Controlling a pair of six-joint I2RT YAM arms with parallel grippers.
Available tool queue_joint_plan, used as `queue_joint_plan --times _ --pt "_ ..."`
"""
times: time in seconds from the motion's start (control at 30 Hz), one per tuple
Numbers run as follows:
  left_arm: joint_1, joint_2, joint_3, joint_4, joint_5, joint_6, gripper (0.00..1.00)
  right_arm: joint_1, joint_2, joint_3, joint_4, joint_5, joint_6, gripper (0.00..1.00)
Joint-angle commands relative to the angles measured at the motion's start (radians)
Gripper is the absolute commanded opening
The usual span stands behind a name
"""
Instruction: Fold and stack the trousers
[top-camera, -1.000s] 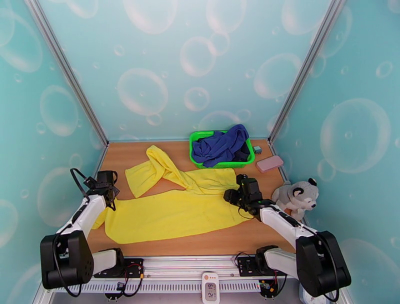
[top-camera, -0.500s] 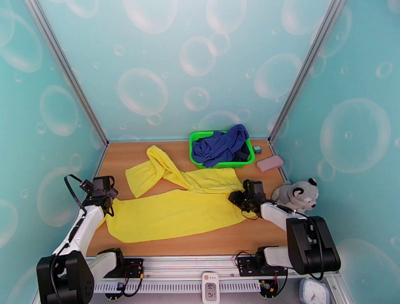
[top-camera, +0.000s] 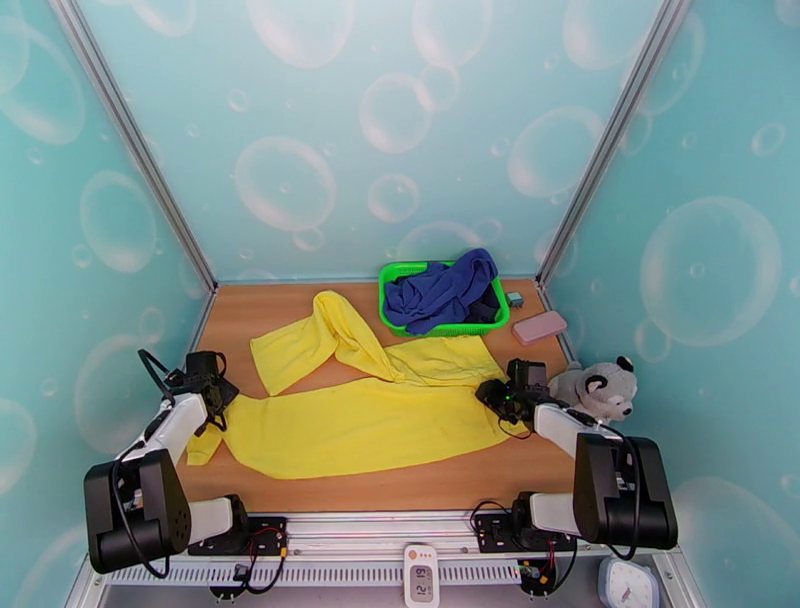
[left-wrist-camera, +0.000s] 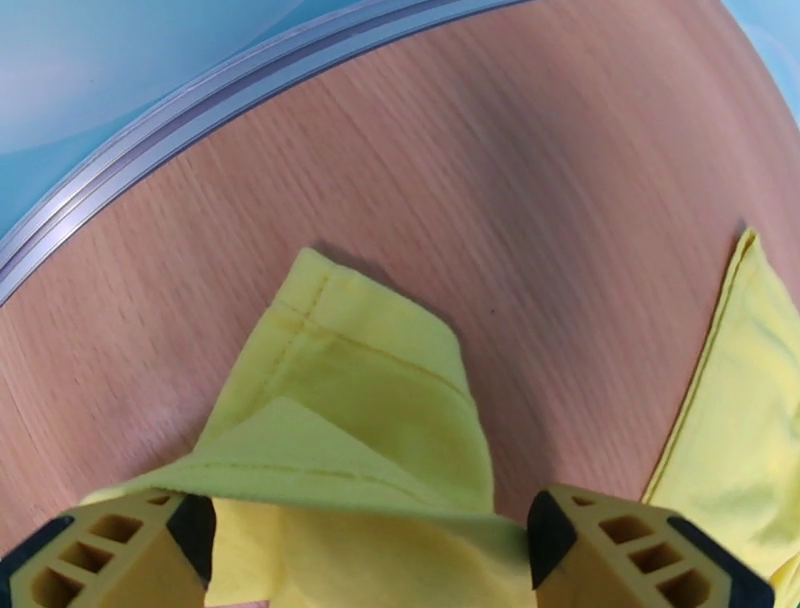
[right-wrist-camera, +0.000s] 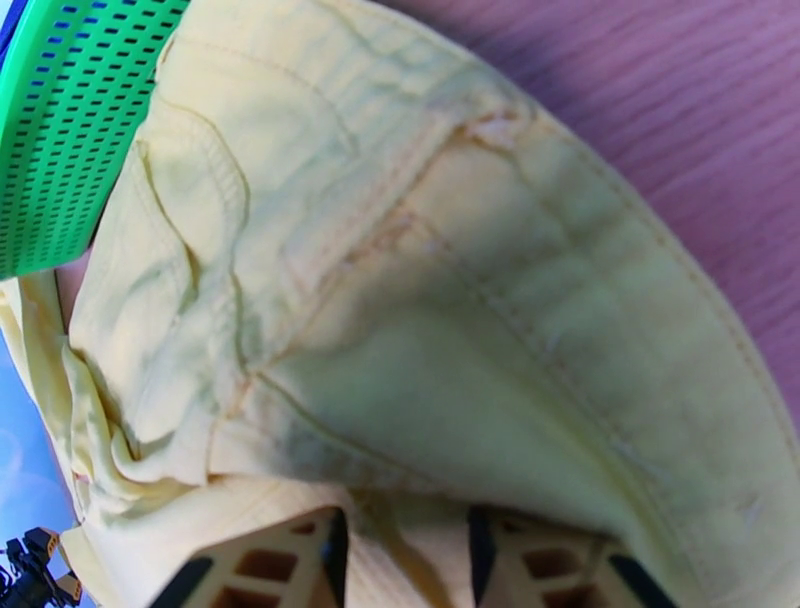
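Observation:
The yellow trousers (top-camera: 350, 425) lie spread across the wooden table, one leg stretched towards the left and the other bent up towards the back. At the end of the near leg, my left gripper (top-camera: 205, 385) stands open. In the left wrist view the folded hem (left-wrist-camera: 370, 400) rests on the table between the wide-apart fingers of that gripper (left-wrist-camera: 370, 530). My right gripper (top-camera: 505, 395) is at the waist end. Its fingers (right-wrist-camera: 400, 545) are shut on a pinch of the waistband (right-wrist-camera: 400, 300).
A green basket (top-camera: 440, 328) holding a blue cloth (top-camera: 445, 290) stands at the back right, touching the trousers' waist. A pink block (top-camera: 540, 327) and a grey plush toy (top-camera: 595, 388) lie by the right wall. Bare wood shows at the back left.
My right gripper has dragged the waist to the right, pulling the near leg straighter. My left gripper's jaws have widened and let go of the hem.

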Motion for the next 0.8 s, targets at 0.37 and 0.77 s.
queue_joint_plan --times 0.37,0.77 --pt "0.032 -0.201 -0.017 -0.471 -0.131 -0.437 0.99 0.002 -0.034 0.022 -0.086 -0.007 -0.063 0.39" --pt "0.075 -0.008 -0.079 -0.300 -0.177 -0.407 0.97 0.006 -0.048 0.039 -0.111 -0.016 -0.071 0.39"
